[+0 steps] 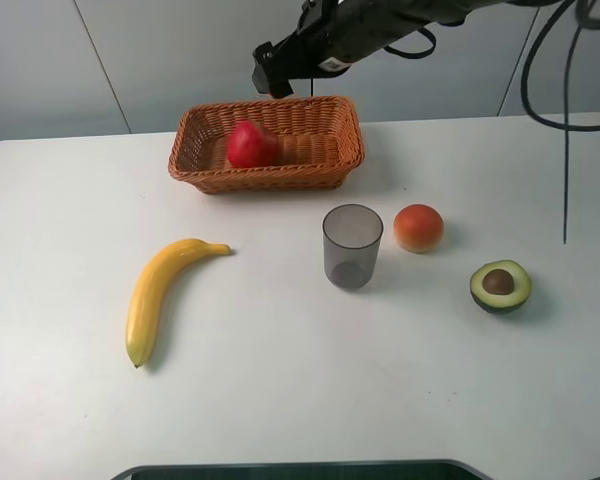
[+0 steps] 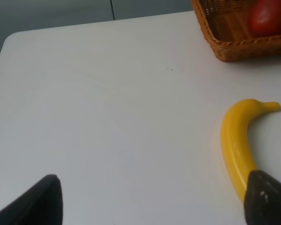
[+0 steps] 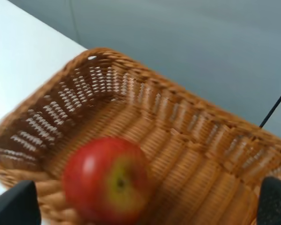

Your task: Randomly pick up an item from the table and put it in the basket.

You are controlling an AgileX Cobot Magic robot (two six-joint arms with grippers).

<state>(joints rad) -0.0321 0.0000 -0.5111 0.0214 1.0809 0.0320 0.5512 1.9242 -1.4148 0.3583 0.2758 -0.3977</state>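
The red apple (image 1: pixel 251 145) lies inside the woven basket (image 1: pixel 335 150) at the back of the white table (image 1: pixel 280 380). In the right wrist view the apple (image 3: pixel 107 180) is blurred, resting on the basket floor (image 3: pixel 187 178) below the camera. My right gripper (image 1: pixel 271 78) hangs above the basket's back rim, open and empty; its fingertips (image 3: pixel 14 206) show at the frame's lower corners. My left gripper (image 2: pixel 154 206) is open and empty over the table's left part, not seen in the high view. The basket corner (image 2: pixel 234 49) and apple (image 2: pixel 269 16) show in the left wrist view.
A yellow banana (image 1: pixel 160 290) lies left of centre, also in the left wrist view (image 2: pixel 236 145). A grey translucent cup (image 1: pixel 352 246) stands mid-table. An orange-red round fruit (image 1: pixel 418 227) and a halved avocado (image 1: pixel 500 286) lie to its right. A cable (image 1: pixel 565 150) hangs at the right.
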